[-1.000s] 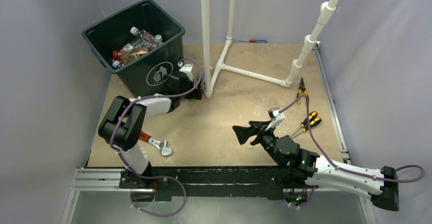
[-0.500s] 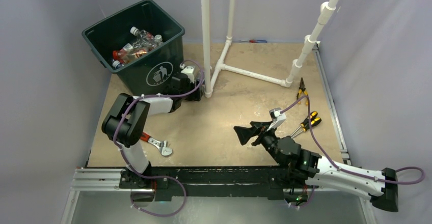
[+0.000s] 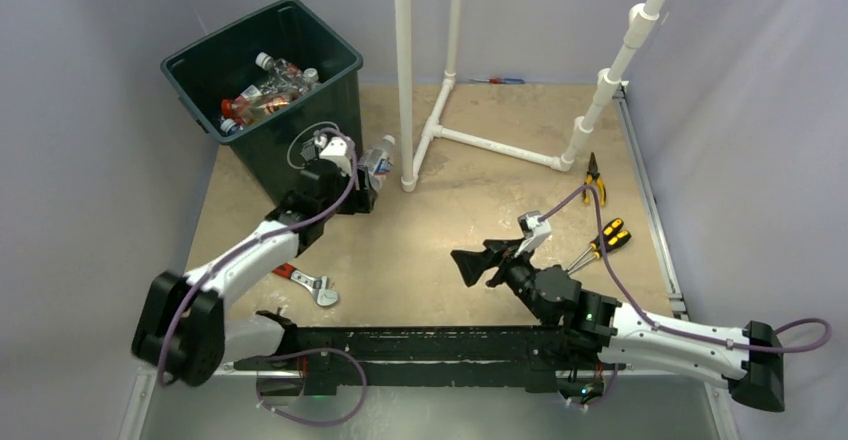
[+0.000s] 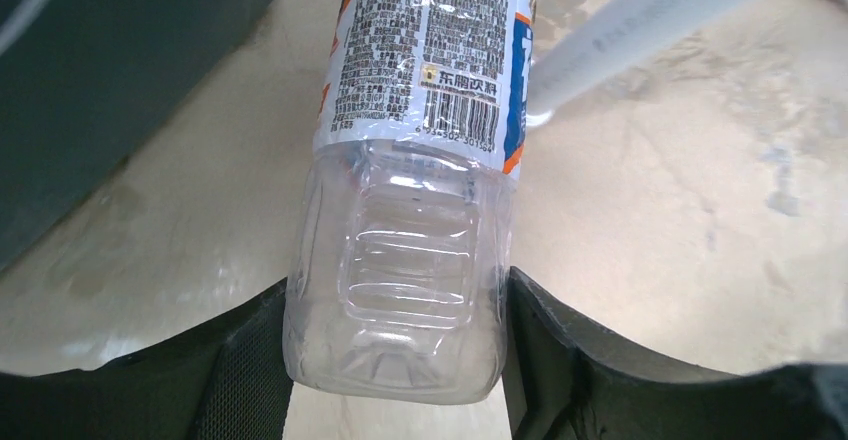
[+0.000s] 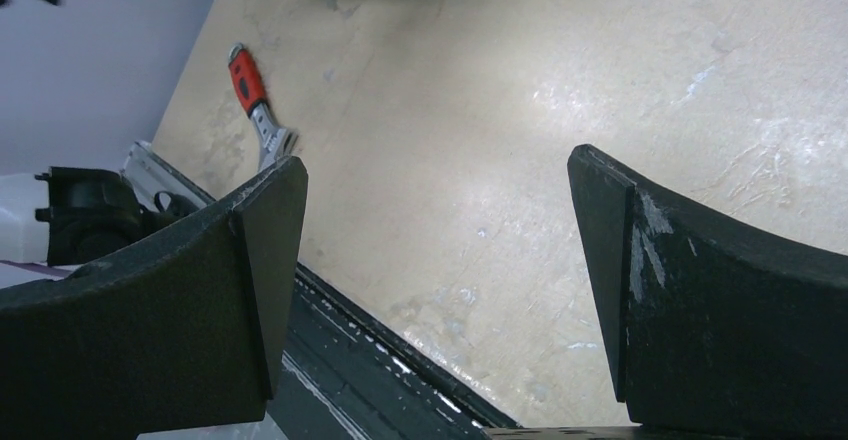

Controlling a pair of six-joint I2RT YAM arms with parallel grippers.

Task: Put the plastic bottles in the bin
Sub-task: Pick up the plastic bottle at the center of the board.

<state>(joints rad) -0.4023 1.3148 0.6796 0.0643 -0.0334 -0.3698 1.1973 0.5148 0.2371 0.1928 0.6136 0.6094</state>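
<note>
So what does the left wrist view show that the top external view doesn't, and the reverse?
Only the left wrist: the held bottle close up, with its barcode label and its clear ribbed base pinched in the left claw. Only the top external: the pile of bottles inside the bin, the open right claw, the wrench and the pliers. Both: that bottle, the bin's green wall, the white pipe and the tan table.

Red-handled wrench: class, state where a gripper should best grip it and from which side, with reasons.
Probably the red handle, from straight above, jaws closing across its width: the wrench lies flat on the table, its handle straight and slimmer than the metal head.
</note>
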